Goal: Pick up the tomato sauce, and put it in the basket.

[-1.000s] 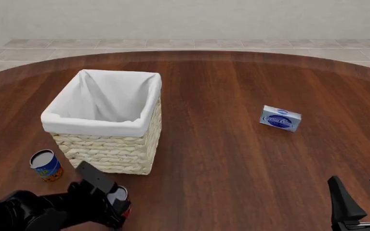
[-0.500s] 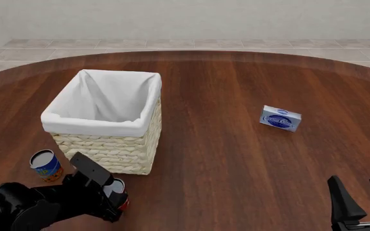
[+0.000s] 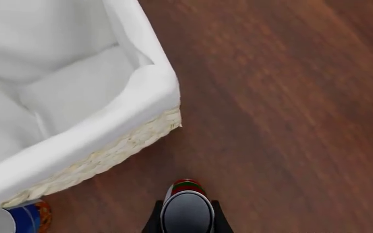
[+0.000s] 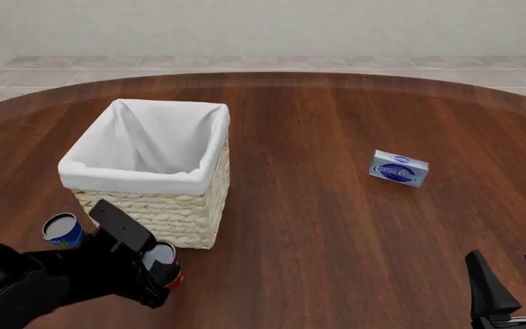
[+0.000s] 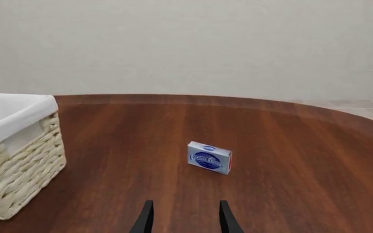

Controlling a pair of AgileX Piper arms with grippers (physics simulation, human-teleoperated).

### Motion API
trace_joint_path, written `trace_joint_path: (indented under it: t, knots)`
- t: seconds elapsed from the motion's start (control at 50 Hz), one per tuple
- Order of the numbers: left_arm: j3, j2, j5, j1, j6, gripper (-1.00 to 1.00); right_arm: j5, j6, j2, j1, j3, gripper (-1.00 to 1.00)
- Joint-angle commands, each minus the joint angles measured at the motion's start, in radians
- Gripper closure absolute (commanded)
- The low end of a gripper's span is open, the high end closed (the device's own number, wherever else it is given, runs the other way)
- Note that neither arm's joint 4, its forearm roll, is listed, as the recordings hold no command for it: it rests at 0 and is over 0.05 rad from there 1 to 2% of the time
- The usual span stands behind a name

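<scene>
My left gripper [image 4: 159,269] is shut on the tomato sauce [image 4: 161,256], a small can with a red label and silver-grey top, held above the table just in front of the basket's near right corner. In the left wrist view the can [image 3: 187,209] sits between the black fingers [image 3: 153,224], below the basket's corner. The basket [image 4: 150,173] is a large woven straw box with a white liner; its rim [image 3: 95,138] fills much of that view. My right gripper [image 4: 512,277] is open and empty at the front right; its fingertips [image 5: 146,217] show in the right wrist view.
A blue-and-orange can [image 4: 63,230] stands left of the basket's front, also in the left wrist view [image 3: 18,219]. A small blue-and-white box [image 4: 398,168] lies on the right of the wooden table [image 4: 336,226], also in the right wrist view [image 5: 209,157].
My left gripper has lifted the tomato sauce and carried it up and slightly left toward the basket. The right arm has not moved.
</scene>
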Motion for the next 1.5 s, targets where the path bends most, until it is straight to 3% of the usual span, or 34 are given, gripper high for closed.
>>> trace_joint_path:
  t: [0.02, 0.26, 0.66, 0.88, 1.22, 1.5]
  knots:
    - [-0.042, -0.053, 0.074, -0.004, 0.031, 1.0, 0.002, -0.001, -0.003, 0.003, 0.001, -1.0]
    - [-0.106, -0.098, 0.15, -0.013, 0.027, 1.0, 0.002, -0.003, -0.003, 0.008, 0.002, -1.0]
    - [-0.206, -0.136, 0.236, 0.003, 0.073, 1.0, 0.002, -0.006, -0.003, 0.01, 0.002, -1.0]
    - [-0.307, -0.156, 0.296, 0.034, 0.118, 1.0, 0.0, -0.009, 0.0, 0.014, 0.002, -1.0]
    - [-0.412, -0.126, 0.316, 0.093, 0.198, 1.0, -0.007, -0.006, 0.008, 0.011, 0.001, -1.0]
    - [-0.452, -0.067, 0.269, 0.153, 0.254, 1.0, -0.004, -0.009, 0.005, 0.016, 0.002, -1.0]
